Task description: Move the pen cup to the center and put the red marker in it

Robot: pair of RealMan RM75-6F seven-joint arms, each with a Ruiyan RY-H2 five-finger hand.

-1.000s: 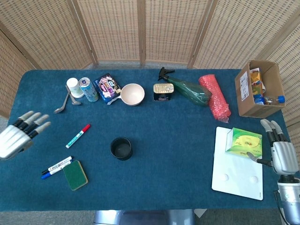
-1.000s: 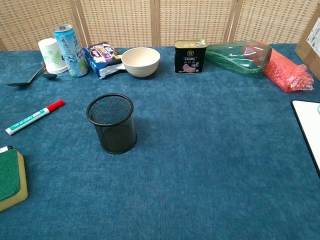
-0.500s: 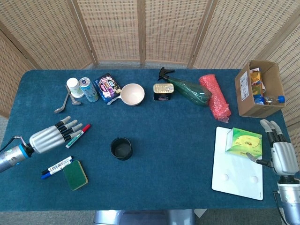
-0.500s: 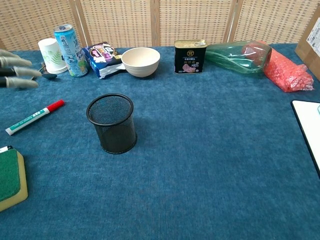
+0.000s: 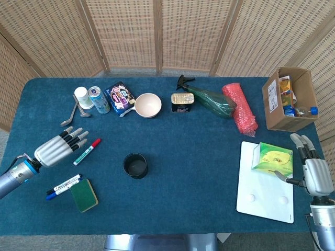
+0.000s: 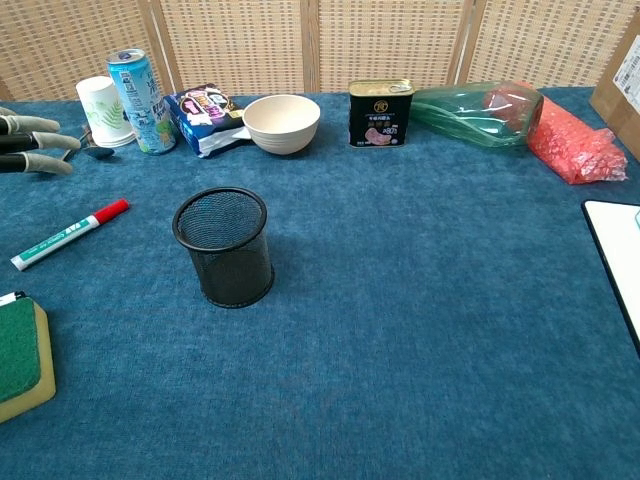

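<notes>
While pen cup stands left of centre, red marker lies left of cup, ungrasped; left hand spread, empty, beside marker; right hand idle, released.

Pen cup — black wire mesh, round, upright, open mouth up, standing on the blue counter left of centre. Red marker — white-green barrel, red cap, lying flat, slanted, left of the cup, apart from it.
</notes>
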